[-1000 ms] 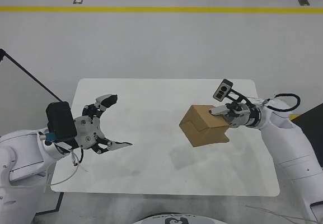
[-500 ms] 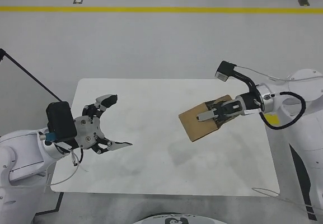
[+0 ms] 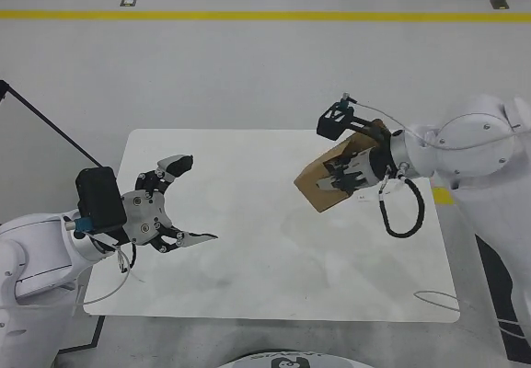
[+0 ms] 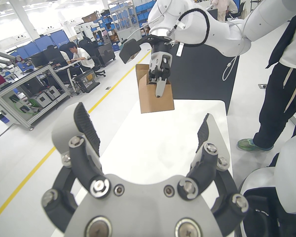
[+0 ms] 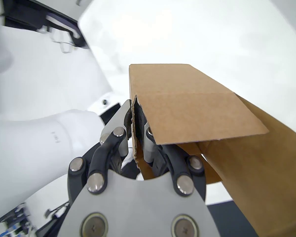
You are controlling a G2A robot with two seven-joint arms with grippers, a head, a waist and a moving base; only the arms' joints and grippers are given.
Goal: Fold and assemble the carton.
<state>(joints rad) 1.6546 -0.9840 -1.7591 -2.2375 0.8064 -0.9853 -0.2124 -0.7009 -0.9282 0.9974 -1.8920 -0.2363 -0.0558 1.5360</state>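
Starting nearest the robot: the left gripper (image 3: 194, 201) (image 4: 143, 117) hung over the 8 o'clock side of the white table (image 3: 274, 276) (image 4: 162, 134) (image 5: 187, 25), aimed across it toward 3 o'clock. Its fingers were spread wide apart with nothing between them, and the ribbed black pads (image 4: 86, 127) faced each other. It stood well apart from the carton. Farther out, at about 2 o'clock on the table, was the brown carton (image 3: 318, 189) (image 4: 153, 99) (image 5: 192, 109), tilted in the top view with one corner toward 9 o'clock. The right gripper (image 3: 343, 177) (image 4: 160, 82) (image 5: 135, 122) came in from the 3 o'clock side and was clamped on it. In the right wrist view the two fingers were pinched tight on a torn cardboard edge, one on each face of the panel, and a flap was folded over just beyond them. In the left wrist view the same gripper pointed down into the carton's open top, and a taller panel stood behind it. Whether the carton's lower edge touched the tabletop could not be told. A black cable (image 3: 398, 216) looped below the right wrist. Farthest, at 12 o'clock, a yellow line (image 3: 265, 15) ran across the floor.
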